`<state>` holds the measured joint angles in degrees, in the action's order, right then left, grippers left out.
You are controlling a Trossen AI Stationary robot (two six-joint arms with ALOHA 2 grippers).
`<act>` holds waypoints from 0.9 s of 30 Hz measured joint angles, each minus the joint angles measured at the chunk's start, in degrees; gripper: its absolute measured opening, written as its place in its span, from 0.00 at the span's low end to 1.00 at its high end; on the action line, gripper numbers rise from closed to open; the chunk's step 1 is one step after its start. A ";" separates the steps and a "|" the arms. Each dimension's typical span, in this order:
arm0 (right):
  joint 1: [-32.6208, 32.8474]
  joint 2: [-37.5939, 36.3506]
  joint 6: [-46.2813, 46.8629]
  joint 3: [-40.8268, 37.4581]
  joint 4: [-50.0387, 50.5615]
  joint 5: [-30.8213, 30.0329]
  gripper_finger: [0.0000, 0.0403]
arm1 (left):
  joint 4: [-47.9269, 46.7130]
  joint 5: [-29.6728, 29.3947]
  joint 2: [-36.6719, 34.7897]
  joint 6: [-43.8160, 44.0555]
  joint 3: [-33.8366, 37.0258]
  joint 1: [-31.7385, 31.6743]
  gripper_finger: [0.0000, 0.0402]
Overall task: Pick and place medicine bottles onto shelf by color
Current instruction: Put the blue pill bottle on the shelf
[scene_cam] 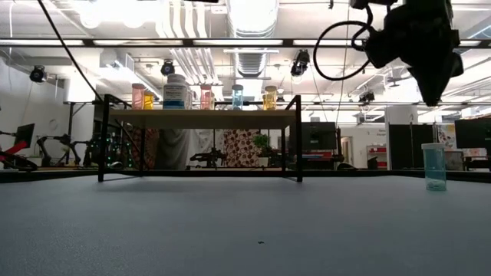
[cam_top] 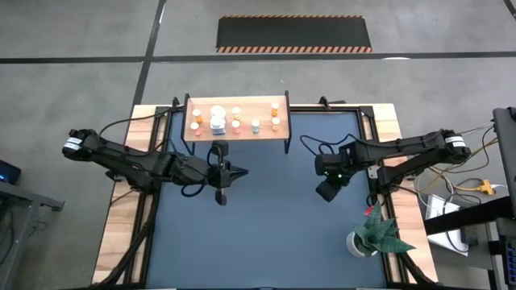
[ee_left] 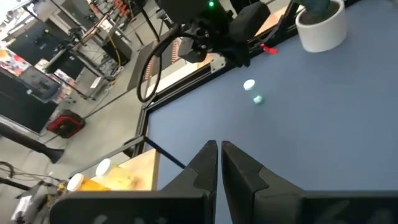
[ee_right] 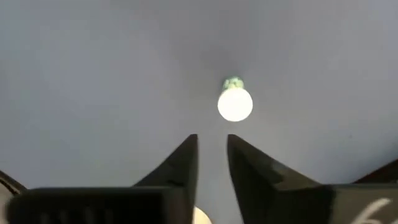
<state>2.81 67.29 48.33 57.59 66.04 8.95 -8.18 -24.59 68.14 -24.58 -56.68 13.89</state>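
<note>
The wooden shelf (cam_top: 242,103) stands on black legs at the far middle of the table, with several small bottles (cam_top: 236,121) upright on its board; they also show in the low view (scene_cam: 175,92). One greenish bottle with a white cap (scene_cam: 434,166) stands upright on the dark mat at the right. My right gripper (ee_right: 212,146) hangs above it, fingers pointing down and a little apart, clear of the cap (ee_right: 235,104). My left gripper (cam_top: 242,171) hovers shut and empty in front of the shelf, pointing toward the table's right.
A white pot with a green plant (cam_top: 364,240) stands at the near right of the mat. The shelf's black legs (scene_cam: 101,138) reach down to the mat. The mat (cam_top: 266,242) lies between the arms and toward the near edge. Cables (cam_top: 310,143) trail at the right arm.
</note>
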 joint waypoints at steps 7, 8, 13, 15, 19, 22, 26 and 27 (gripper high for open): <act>-0.07 3.83 1.71 -0.33 -0.10 -4.57 0.46 | 0.12 -2.70 -0.17 -1.37 0.83 0.00 0.01; -0.04 4.59 1.69 -0.35 -0.34 -4.54 0.49 | 0.04 -3.02 -0.35 -1.37 1.09 0.00 0.01; -0.04 8.18 1.26 -0.36 -0.20 -4.27 0.61 | 0.11 -3.42 -1.96 -1.28 2.78 0.00 0.01; -0.04 9.70 0.59 -0.36 -0.22 -4.04 0.63 | 0.16 -3.42 -2.95 -1.27 3.22 0.00 0.01; -0.02 12.87 -0.52 -0.36 -0.24 -4.04 0.65 | 0.18 -3.45 -4.80 -1.24 3.56 0.00 0.01; 0.09 15.16 -1.75 -0.36 -0.40 -4.03 0.64 | 0.20 -3.43 -5.92 -1.24 3.60 0.00 0.01; 0.33 17.67 -2.81 -0.38 -0.55 -4.02 0.59 | 0.12 -3.42 -7.25 -1.19 3.65 0.01 0.01; 0.33 18.14 -3.04 -0.38 -0.54 -4.00 0.58 | 0.11 -3.42 -7.50 -1.17 3.69 0.04 0.01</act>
<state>3.14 85.42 45.30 57.21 65.49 4.95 -8.07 -28.01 60.64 -25.75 -52.99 13.93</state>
